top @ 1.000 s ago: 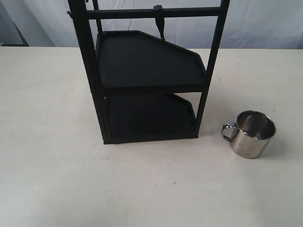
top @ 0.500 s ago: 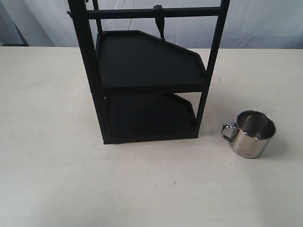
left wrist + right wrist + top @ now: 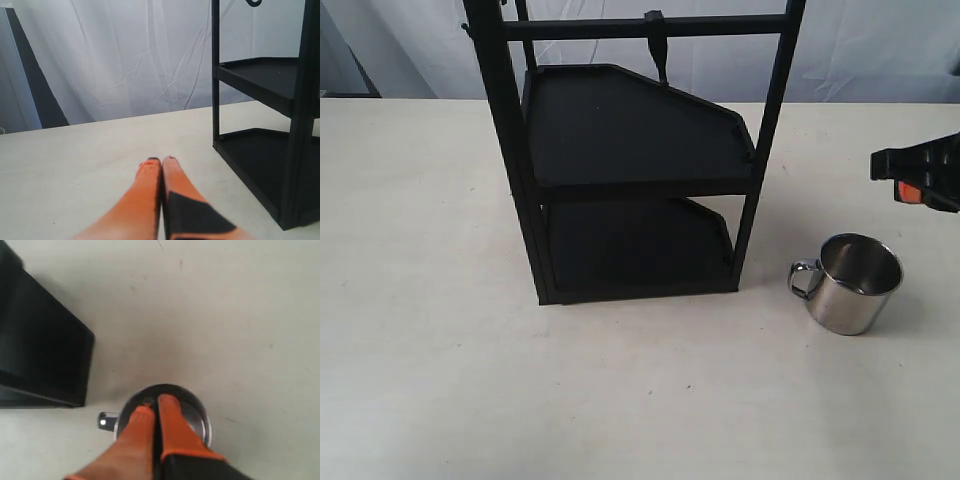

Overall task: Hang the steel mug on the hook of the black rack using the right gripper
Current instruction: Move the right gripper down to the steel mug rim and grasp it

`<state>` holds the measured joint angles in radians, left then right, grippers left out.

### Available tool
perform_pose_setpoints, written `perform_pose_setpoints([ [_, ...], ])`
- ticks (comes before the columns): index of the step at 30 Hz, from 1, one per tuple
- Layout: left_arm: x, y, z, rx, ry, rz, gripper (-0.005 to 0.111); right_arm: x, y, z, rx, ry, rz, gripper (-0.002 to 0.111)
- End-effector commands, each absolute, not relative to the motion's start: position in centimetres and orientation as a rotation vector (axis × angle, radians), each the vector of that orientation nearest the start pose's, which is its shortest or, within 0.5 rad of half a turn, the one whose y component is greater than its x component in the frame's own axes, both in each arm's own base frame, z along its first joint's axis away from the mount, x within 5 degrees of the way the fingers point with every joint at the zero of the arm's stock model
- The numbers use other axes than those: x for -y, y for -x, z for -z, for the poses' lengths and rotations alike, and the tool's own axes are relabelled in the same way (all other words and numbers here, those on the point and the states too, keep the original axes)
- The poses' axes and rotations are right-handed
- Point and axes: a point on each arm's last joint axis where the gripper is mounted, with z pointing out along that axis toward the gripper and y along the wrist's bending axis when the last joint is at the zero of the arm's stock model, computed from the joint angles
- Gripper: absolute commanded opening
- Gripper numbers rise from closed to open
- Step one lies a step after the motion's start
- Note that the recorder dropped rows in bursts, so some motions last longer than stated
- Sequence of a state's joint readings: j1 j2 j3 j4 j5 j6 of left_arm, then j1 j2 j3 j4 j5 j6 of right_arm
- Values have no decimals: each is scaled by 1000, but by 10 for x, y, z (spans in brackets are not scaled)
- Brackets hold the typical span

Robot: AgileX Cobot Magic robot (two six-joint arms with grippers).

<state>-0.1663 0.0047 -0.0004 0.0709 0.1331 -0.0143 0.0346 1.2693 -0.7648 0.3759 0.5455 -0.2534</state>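
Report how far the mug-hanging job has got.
Done: nothing yet. The shiny stainless steel mug stands upright on the table, right of the tall black metal rack. In hand: the right end effector, fingers together, is above the mug, not gripping it. Left: open, grasp, lift, and loop the handle over the slim black hook, which hangs bare.

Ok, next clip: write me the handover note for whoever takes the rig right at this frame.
Right gripper: fingers together, empty, above the steel mug; in the exterior view it shows at the right edge, beyond the mug.
Left gripper: shut, empty, low over the table, off to the side of the black rack.
Mug: upright on the table, to the right of the rack, handle toward the rack.
The hook hangs bare from the top crossbar.
Done: nothing; the mug is not gripped.
Left: open the right gripper, grasp the mug, lift it, and loop the handle over the hook.
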Motion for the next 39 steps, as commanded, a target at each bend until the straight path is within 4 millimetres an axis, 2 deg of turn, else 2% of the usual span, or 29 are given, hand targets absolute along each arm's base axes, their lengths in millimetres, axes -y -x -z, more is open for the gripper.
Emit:
perform_pose_setpoints([
  [1, 9, -56, -202, -1602, -174, 83, 2, -9, -284, -238, -2765, -20, -30, 1],
  [3, 9, -56, -202, -1602, -174, 83, 2, -10, -294, -229, -2807, -20, -27, 1],
  [5, 9, -56, -202, -1602, -174, 83, 2, -10, -297, -222, -2838, -22, -29, 1],
  [6, 9, -56, -202, -1602, -174, 83, 2, -10, -297, -221, -2841, -22, -28, 6],
  [10, 9, -56, -202, -1602, -174, 83, 2, -11, -298, -221, -2827, -36, -51, 43],
  [12, 9, -56, -202, -1602, -174, 83, 2, -11, -299, -219, -2832, -36, -51, 54],
  [13, 9, -56, -202, -1602, -174, 83, 2, -11, -299, -217, -2838, -35, -48, 56],
  [17, 9, -56, -202, -1602, -174, 83, 2, -11, -306, -201, -2876, -36, -46, 53],
  [25, 9, -56, -202, -1602, -174, 83, 2, -12, -318, -168, -2928, -39, -43, 52],
  [26, 9, -56, -202, -1602, -174, 83, 2, -12, -319, -166, -2921, -44, -48, 50],
  [27, 9, -56, -202, -1602, -174, 83, 2, -12, -320, -163, -2923, -47, -50, 42],
  [29, 9, -56, -202, -1602, -174, 83, 2, -12, -320, -163, -2924, -57, -60, 18],
  [30, 9, -56, -202, -1602, -174, 83, 2, -13, -320, -163, -2923, -63, -66, 1],
  [34, 9, -56, -202, -1602, -174, 83, 2, -15, -315, -164, -2968, -63, -110, -1],
  [39, 9, -56, -202, -1602, -174, 83, 2, -19, -297, -175, -3028, -93, -168, -1],
])
